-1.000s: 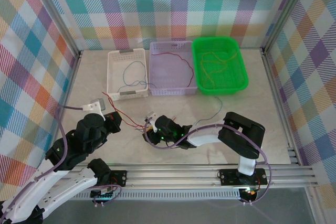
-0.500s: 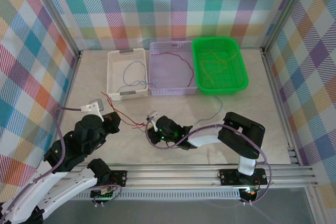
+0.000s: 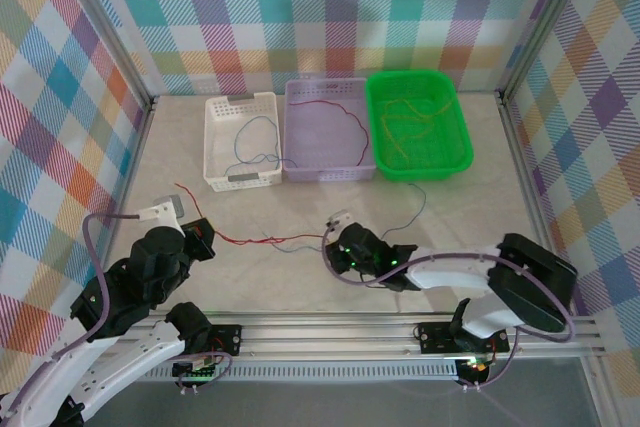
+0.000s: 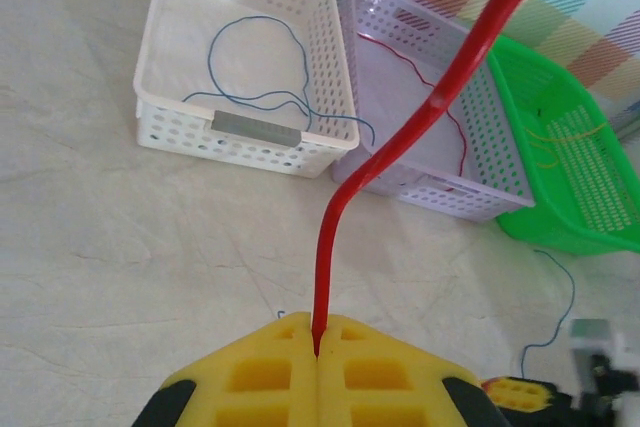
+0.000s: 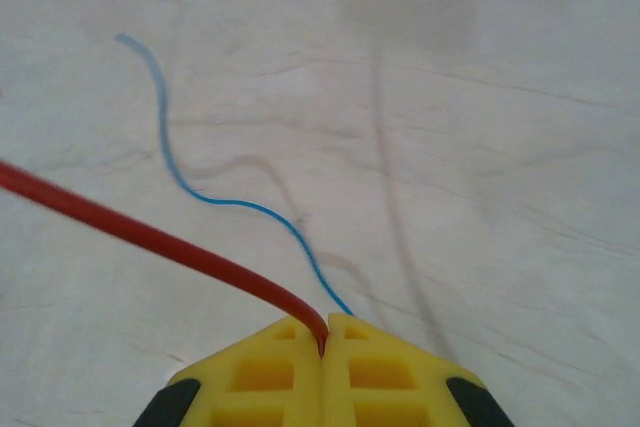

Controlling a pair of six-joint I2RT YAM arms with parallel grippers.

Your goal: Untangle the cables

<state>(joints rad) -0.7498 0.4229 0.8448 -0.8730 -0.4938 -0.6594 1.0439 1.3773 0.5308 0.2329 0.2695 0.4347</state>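
Pinching: left hand (image 4: 318, 347) has its yellow pads (image 4: 260, 377) pressed flat together on the red cable (image 4: 420, 117), no gap visible between them. The pads look like soft foam moulded with square recesses. From the seam the cable rises straight, kinks, then sweeps up and to the right out of the wrist view. It is thin, smooth and glossy.

Right hand (image 5: 325, 342) is likewise pressed together, gripping the same red cable (image 5: 150, 232) at the seam of its own yellow pads. From there the cable leaves to the left, off the surface.

From above, the red cable (image 3: 260, 241) spans between the left hand (image 3: 195, 240) and the right hand (image 3: 335, 237) in a shallow wavy line, with a short free tail beyond the left hand.

A blue cable (image 5: 200, 192) lies in loose curves on the tabletop (image 3: 300, 277) and runs up to the right hand's pads (cannot tell whether it is also caught in the grip). From above, its far end (image 3: 415, 209) curls toward the green basket.

Tabletop is pale, matt and faintly marbled.

Along the far edge stand three perforated plastic baskets side by side:
- white basket (image 3: 215, 147), a second blue cable (image 3: 255, 142) looped inside, one end over the rim
- lavender basket (image 3: 330, 173), a second red cable (image 3: 345, 117) curved inside
- green basket (image 3: 420, 172), yellow-olive cables (image 3: 405, 122) heaped loosely

All three baskets sit well apart from both hands.
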